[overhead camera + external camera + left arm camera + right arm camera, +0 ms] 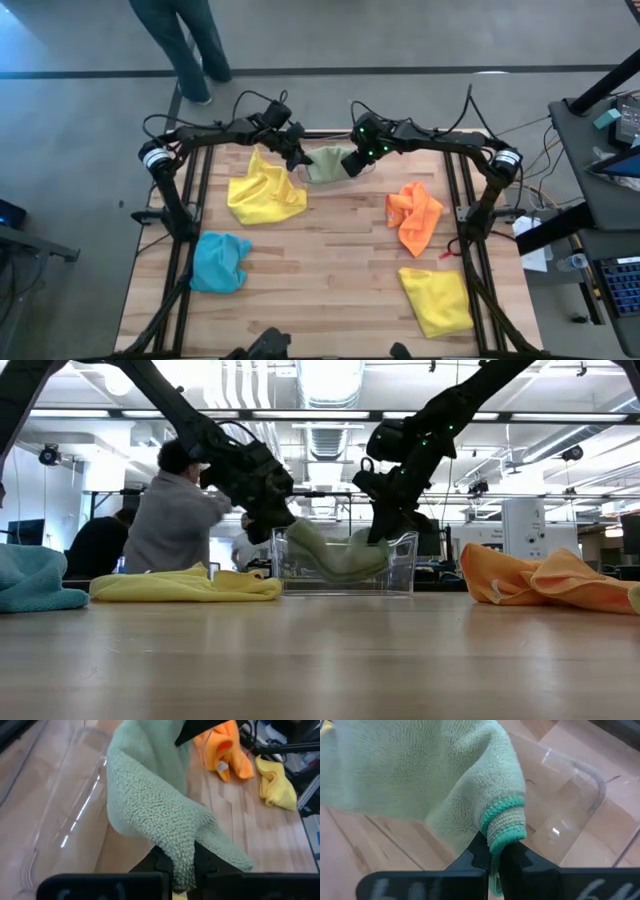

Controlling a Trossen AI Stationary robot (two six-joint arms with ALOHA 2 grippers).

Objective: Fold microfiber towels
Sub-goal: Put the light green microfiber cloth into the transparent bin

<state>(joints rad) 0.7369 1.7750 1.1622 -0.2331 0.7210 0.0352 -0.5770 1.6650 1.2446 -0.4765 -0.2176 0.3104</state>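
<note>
Five towels are out: two yellow, one orange, one light blue and one pale green, plus a single clear plastic bin [400, 565] at the far edge of the wooden worktop [330, 270]. The pale green towel [325, 165] hangs between the two hands over the bin, sagging into it in the middle. The left hand [297, 157] pinches one end of it, jaws closed tight on the cloth, and the right hand [352, 165] pinches the other end the same way. One yellow towel [265, 190] lies crumpled just beside the left hand, the other yellow towel [437, 300] sits near the front right corner, well apart from it. The orange towel [413, 215] lies on the right side and the light blue towel [220, 262] on the left, near the arm's frame. From above, all five cloths show at once, but the bin is nearly lost under the hands. From worktop level the bin's walls stand out plainly with the green cloth draped inside, and two people show in the room behind it; the front yellow towel is out of that picture. The left wrist camera shows the fleecy cloth gripped between the fingers [162, 862]; the right wrist camera shows a green stitched hem [505, 815] clamped between its own fingers.
</note>
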